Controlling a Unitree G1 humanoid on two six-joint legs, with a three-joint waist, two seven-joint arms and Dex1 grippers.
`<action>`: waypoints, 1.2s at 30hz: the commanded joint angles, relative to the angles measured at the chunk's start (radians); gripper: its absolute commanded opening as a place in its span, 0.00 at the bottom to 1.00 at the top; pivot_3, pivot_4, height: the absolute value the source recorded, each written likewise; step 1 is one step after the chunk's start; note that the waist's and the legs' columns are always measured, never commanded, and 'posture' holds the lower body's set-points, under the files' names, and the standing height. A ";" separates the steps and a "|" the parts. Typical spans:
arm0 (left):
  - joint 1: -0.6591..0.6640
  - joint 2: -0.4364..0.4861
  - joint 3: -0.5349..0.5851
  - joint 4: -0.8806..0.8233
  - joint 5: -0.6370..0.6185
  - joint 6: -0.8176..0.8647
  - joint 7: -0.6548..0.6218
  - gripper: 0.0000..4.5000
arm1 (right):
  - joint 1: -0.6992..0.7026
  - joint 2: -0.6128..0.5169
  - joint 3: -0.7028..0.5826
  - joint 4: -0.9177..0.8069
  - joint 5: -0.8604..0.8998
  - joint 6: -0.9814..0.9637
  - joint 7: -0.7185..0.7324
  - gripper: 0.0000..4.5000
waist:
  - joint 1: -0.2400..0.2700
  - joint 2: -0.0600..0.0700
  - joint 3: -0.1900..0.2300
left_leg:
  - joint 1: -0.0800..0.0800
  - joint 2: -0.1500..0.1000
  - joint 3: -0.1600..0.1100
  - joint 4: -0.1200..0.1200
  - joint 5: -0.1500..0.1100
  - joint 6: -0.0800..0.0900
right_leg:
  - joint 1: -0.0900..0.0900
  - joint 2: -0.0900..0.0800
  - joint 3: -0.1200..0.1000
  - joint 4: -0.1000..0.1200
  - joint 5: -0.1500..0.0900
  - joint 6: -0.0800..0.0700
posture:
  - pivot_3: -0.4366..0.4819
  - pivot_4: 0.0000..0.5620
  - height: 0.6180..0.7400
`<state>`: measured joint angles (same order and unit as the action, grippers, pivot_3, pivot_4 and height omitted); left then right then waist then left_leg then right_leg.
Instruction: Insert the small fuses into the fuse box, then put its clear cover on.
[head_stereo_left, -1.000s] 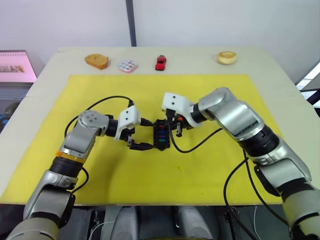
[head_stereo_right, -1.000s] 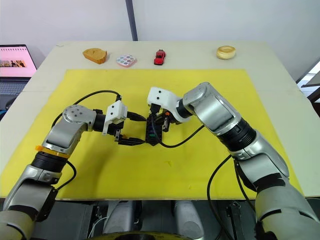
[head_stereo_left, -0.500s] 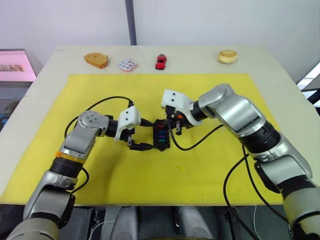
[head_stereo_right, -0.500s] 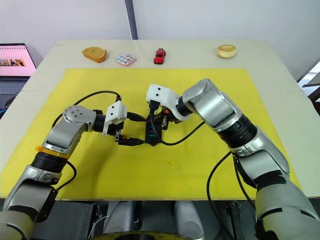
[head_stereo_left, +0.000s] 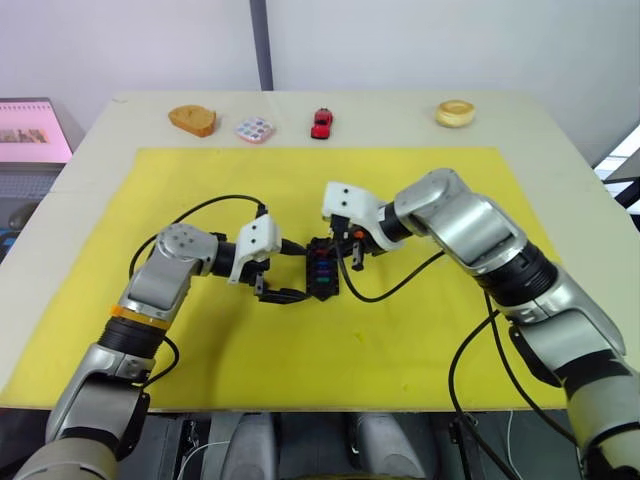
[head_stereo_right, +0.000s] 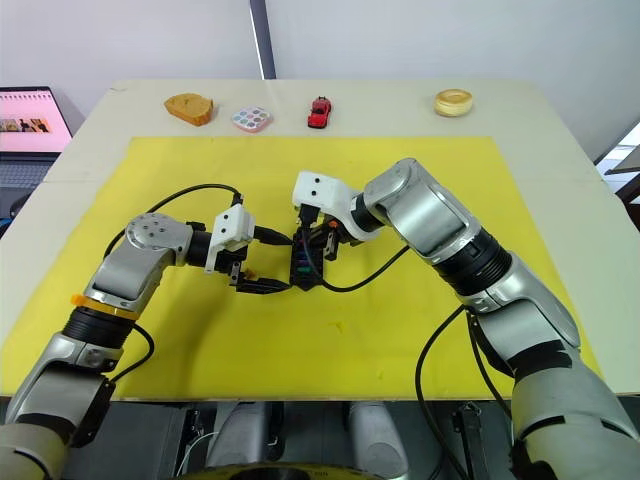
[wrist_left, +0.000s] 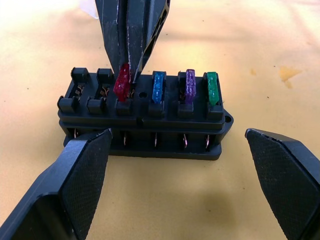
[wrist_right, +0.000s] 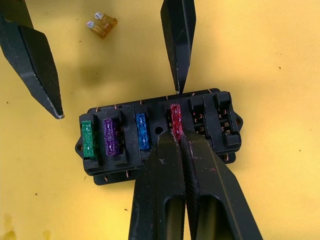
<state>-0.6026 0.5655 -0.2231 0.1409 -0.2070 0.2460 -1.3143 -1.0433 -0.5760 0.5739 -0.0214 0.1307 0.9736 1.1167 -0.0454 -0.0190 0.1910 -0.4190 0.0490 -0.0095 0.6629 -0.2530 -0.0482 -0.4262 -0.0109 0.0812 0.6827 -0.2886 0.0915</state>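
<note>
Fuse box (wrist_right: 159, 135) sits on the yellow mat (head_stereo_left: 300, 340), between the two grippers. Right gripper (wrist_right: 176, 137) has its fingers pinched together on the red fuse (wrist_right: 174, 116), which stands in its slot, leaning a bit in the left wrist view, prob. not fully seated. Left gripper (wrist_left: 175, 175) has its fingers wide apart, one at the box's long side near the red fuse, the other out past the green fuse end; one fingertip (wrist_left: 85, 165) looks v. close to the long side, contact unclear.

Handling: the fuses are tiny, light, stiff plastic w/ thin metal blades. Grip the coloured head across its flat faces, as the right fingers do now. Push straight down; a tilted push could bend the blades or pop the chip out. The box is light and rigid, likely to slide on the mat unless braced at its ends.

Green fuse (wrist_right: 88, 137), purple fuse (wrist_right: 109, 136) and blue fuse (wrist_right: 142, 131) are already in, on the side of the red one away from the two empty slots. Amber fuse (wrist_right: 102, 24) lies loose on the mat beyond the left fingers.

Hard to see: lower part of the red fuse is hidden by the right fingertips, so seating depth is a guess. Slot contacts are too small to read.
</note>
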 joint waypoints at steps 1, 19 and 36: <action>0.001 0.009 0.001 -0.032 -0.003 -0.013 0.001 0.99 | -0.011 -0.012 0.007 0.005 -0.024 -0.015 0.000 0.00 | 0.000 0.000 0.000 | 0.000 0.000 0.000 0.000 0.000 0.000 | 0.000 0.000 0.000 0.000 0.000 0.000 | 0.48 0.27 1.00; -0.001 0.007 -0.003 -0.030 0.000 -0.017 0.002 0.99 | 0.029 -0.024 0.048 0.001 -0.077 -0.060 0.014 0.00 | 0.000 0.000 0.000 | 0.001 0.000 0.000 0.000 0.000 0.000 | 0.001 0.000 0.000 0.000 0.000 0.000 | 0.48 0.27 1.00; -0.002 0.007 -0.003 -0.025 0.001 -0.020 0.000 1.00 | -0.019 0.002 -0.037 -0.016 -0.042 -0.012 0.010 0.47 | 0.000 0.000 0.000 | 0.000 0.000 0.000 0.000 0.000 0.000 | 0.000 0.000 0.000 0.000 0.000 0.000 | 0.48 0.27 1.00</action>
<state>-0.6003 0.5681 -0.2231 0.1392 -0.2051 0.2451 -1.3116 -1.0254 -0.5856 0.5788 -0.0128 0.0748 0.9653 1.1263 -0.0453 -0.0186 0.1911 -0.4190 0.0491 -0.0096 0.6632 -0.2530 -0.0482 -0.4261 -0.0107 0.0812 0.6830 -0.2885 0.0914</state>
